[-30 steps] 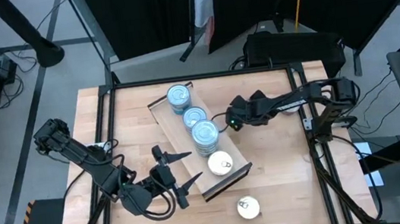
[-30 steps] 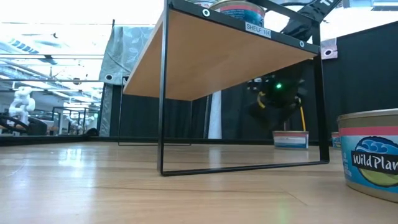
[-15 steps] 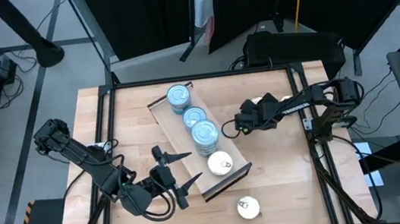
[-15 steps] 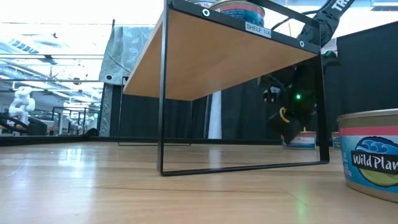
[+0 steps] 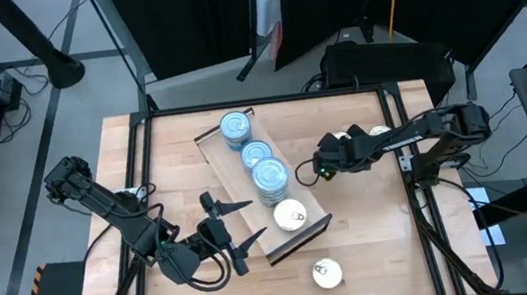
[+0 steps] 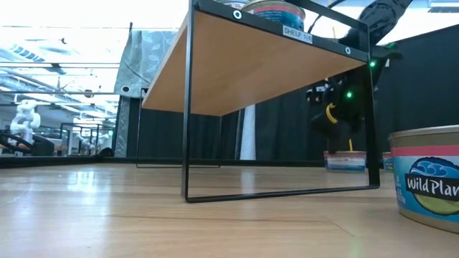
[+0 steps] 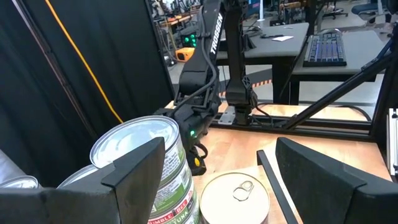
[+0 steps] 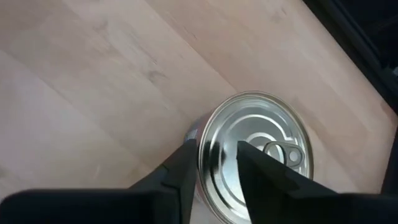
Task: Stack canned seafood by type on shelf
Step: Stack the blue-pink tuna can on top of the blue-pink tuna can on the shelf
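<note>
Right wrist view: right claw (image 8: 214, 168) nearly pressed together above pull-tab tin (image 8: 255, 152); left claw (image 5: 238, 223) spread.

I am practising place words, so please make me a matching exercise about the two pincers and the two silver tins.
1. left pincer
2. right pincer
3. pull-tab tin
4. loose tin

A. on the table, near its front edge
B. right of the shelf
C. on the shelf's near end
D. open, left of the shelf

Pairs: 1-D, 2-B, 3-C, 4-A
</note>
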Controlling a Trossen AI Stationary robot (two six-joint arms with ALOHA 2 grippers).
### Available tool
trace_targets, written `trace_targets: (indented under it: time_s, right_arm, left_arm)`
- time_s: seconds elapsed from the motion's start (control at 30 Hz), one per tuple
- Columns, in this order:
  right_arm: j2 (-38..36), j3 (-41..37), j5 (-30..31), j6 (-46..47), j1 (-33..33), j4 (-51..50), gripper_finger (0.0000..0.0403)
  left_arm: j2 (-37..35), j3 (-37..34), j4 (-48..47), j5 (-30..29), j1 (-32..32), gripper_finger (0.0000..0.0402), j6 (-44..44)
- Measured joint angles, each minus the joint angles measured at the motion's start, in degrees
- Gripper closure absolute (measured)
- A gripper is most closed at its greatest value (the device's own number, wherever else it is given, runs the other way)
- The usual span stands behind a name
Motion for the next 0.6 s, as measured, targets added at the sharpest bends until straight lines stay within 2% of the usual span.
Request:
trace_targets:
  time_s: [0.23,0.4,0.6]
  right_arm:
    - [-1.5,0.0,-1.6,-2.3,0.0,-2.6,0.0350]
    - [-2.0,0.0,-2.8,0.7,0.2,-8.5,0.0396]
    - [-5.5,0.0,-2.5,2.3,2.5,-9.1,0.0399]
  left_arm:
    - [0.0,0.0,0.2,0.0,-0.1,0.0096,0.0]
    - [0.0,0.0,0.2,0.0,-0.5,0.0096,0.0]
    - [0.0,0.0,0.2,0.0,-0.7,0.0096,0.1]
